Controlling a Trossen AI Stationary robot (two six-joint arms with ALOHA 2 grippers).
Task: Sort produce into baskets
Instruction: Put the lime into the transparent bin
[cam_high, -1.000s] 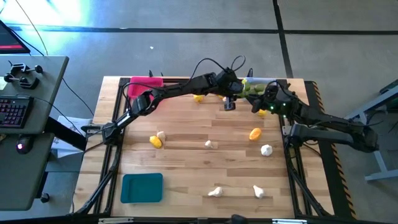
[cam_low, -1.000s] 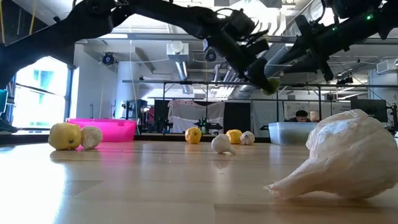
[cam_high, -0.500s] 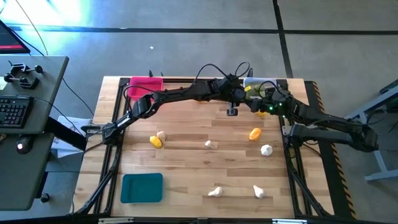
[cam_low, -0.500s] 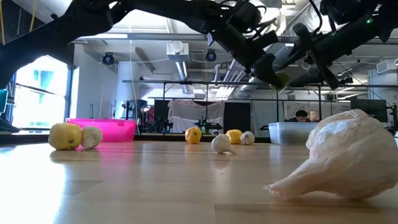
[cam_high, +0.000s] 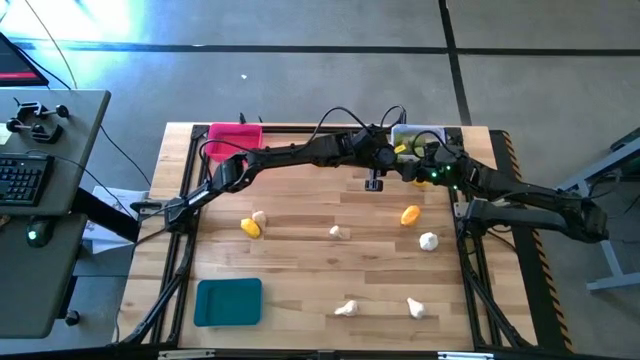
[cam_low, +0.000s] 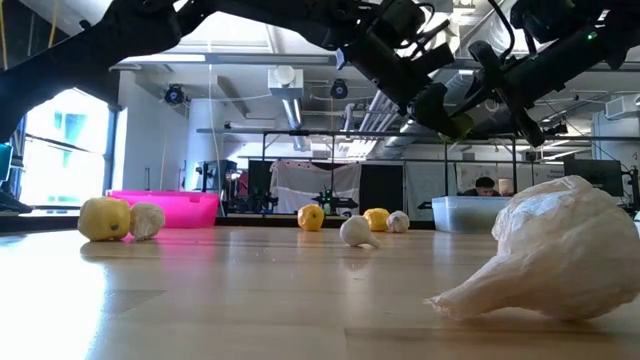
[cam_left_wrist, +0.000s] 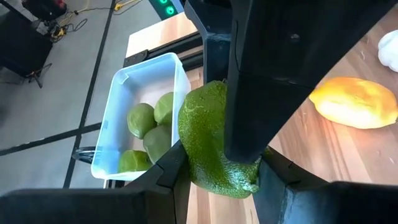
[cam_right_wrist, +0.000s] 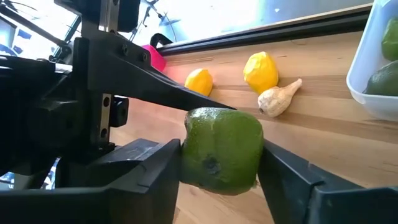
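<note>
A green lime (cam_left_wrist: 214, 143) hangs above the far right part of the table, next to the clear basket (cam_left_wrist: 118, 106), which holds several limes (cam_left_wrist: 142, 118). My left gripper (cam_left_wrist: 221, 171) reaches across from the left and is shut on it. My right gripper (cam_right_wrist: 221, 165) meets it from the right and is shut on the same lime (cam_right_wrist: 224, 149). In the low view the lime (cam_low: 457, 125) shows high between the two dark arms. The pink basket (cam_high: 235, 133) stands at the far left and the teal basket (cam_high: 228, 302) at the near left. My left gripper pinches the lime by two opposite sides (cam_left_wrist: 186, 143) between its two fingers, coming from the table's left and slanting downward. The lime is lifted clear of the table. My right gripper has the same lime between its two fingers, by its sides (cam_right_wrist: 189, 149), coming from the table's right. One of its fingers (cam_left_wrist: 261, 93) lies across the lime's face in the left wrist view.
Lemons (cam_high: 410, 214) (cam_high: 250, 228) and garlic bulbs (cam_high: 428, 241) (cam_high: 346, 308) (cam_high: 416, 307) (cam_high: 339, 232) lie scattered on the wooden table. Two more lemons (cam_right_wrist: 199, 81) (cam_right_wrist: 261, 71) and a garlic bulb (cam_right_wrist: 278, 99) lie near the far edge.
My left gripper has carried the lime toward the table's right edge and a little upward, in between my right gripper's fingers beside the clear basket. The lime has stayed clear of the table.
</note>
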